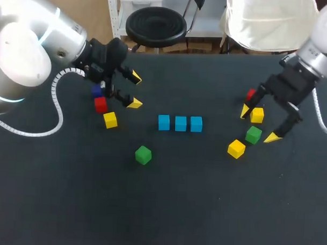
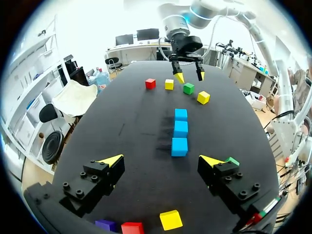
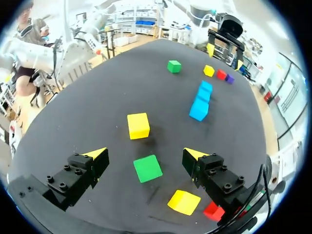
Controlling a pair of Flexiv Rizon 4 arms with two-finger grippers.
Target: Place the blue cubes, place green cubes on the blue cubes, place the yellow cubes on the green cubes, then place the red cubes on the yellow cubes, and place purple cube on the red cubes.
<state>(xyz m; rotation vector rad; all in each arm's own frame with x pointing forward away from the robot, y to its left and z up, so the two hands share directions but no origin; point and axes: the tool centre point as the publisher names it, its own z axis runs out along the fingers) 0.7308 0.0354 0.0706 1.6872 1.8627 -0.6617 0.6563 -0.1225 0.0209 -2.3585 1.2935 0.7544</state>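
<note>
The three blue cubes (image 1: 180, 123) sit in a row, close side by side, near the middle of the black table (image 1: 166, 208). Every cube lies flat on the table, each on its own.

The first green cube (image 1: 143, 154) is near the row, a little to its left and on the robot's side of it.

Left of the row and well apart from it are three more cubes in a short line. The left yellow cube (image 1: 110, 119) is closest to the row. Then comes the left red cube (image 1: 101, 104), and then the purple cube (image 1: 97, 90), partly hidden under the arm. The left gripper (image 1: 135, 90) hangs between this line and the row. Its fingers are spread wide and hold nothing.

Right of the row there are four cubes. The low yellow cube (image 1: 236, 148) is closest to the row. Just past it is the second green cube (image 1: 253, 134), then the far yellow cube (image 1: 257, 115) and the right red cube (image 1: 250, 94). The right gripper (image 1: 258, 124) hangs over this bunch. Its fingers are spread wide too. In the right wrist view the second green cube lies between the two fingers, and neither finger touches it.
</note>
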